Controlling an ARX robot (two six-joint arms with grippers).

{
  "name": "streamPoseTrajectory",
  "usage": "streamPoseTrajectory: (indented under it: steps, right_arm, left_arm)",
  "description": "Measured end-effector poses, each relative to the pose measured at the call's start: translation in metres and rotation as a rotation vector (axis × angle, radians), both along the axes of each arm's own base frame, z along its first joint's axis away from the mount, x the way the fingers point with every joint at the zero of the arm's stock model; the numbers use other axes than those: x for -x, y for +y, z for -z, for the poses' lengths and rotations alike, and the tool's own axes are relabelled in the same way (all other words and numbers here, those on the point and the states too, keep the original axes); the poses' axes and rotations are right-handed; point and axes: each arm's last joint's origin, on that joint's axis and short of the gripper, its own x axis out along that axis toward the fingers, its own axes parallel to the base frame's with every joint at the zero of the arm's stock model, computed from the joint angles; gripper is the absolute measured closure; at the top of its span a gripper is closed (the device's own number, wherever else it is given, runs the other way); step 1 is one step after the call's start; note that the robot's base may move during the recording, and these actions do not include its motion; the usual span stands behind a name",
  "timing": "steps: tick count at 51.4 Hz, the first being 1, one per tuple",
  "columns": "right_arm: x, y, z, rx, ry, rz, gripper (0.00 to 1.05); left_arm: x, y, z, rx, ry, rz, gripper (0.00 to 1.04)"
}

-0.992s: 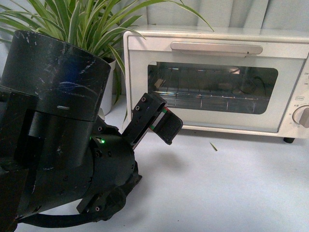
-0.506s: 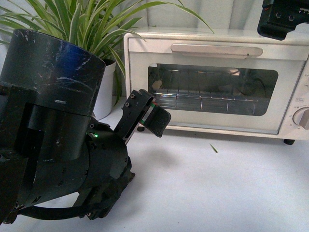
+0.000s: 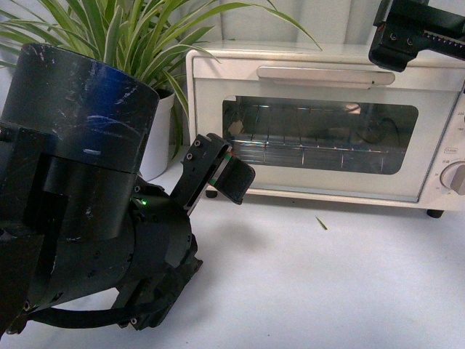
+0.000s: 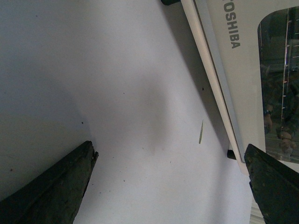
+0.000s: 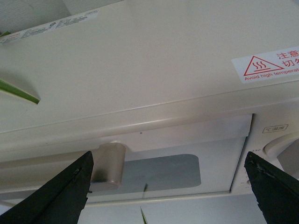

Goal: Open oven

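The cream-white oven [image 3: 327,123] stands at the back of the table with its glass door shut and its long bar handle [image 3: 325,73] across the top. My right gripper [image 3: 407,36] hangs open above the oven's top right corner; from its wrist I look down on the oven [image 5: 140,70] top and the handle [image 5: 108,165] end, with my right gripper [image 5: 168,186] empty. My left gripper [image 3: 221,178] sits open low in front of the oven's left end. In the left wrist view my left gripper [image 4: 170,186] spans bare table beside the oven [image 4: 233,56] door.
A potted spider plant [image 3: 131,36] in a white pot stands left of the oven. A small green leaf scrap [image 3: 321,222] lies on the white table [image 3: 327,283] in front of the door. The oven's knob [image 3: 456,177] sits at its right edge.
The right gripper came into view at the top right and has dropped slightly toward the oven's top. The left gripper drew back to the left and a little up, then held still.
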Motion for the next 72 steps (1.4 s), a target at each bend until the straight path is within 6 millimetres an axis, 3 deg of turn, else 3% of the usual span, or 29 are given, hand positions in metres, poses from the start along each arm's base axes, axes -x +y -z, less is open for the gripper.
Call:
streamPoseTrajectory:
  steps: [22,33,49,72]
  right_arm:
    - [-0.013,0.004,0.0,-0.017,0.043,0.012,0.09]
    - [-0.01,0.011,0.001,0.005,0.091,-0.047,0.09]
    - [0.023,0.011,0.021,0.004,0.07,-0.125,0.09]
    - [0.052,0.005,0.053,-0.01,0.098,-0.193,0.09]
  left_arm:
    - [0.0,0.0,0.0,0.004,0.002,-0.004,0.07]
    - [0.0,0.0,0.0,0.005,0.003,-0.005,0.07]
    - [-0.002,0.002,0.0,0.006,0.003,-0.011,0.07]
    - [-0.002,0.002,0.001,0.006,0.003,-0.011,0.07]
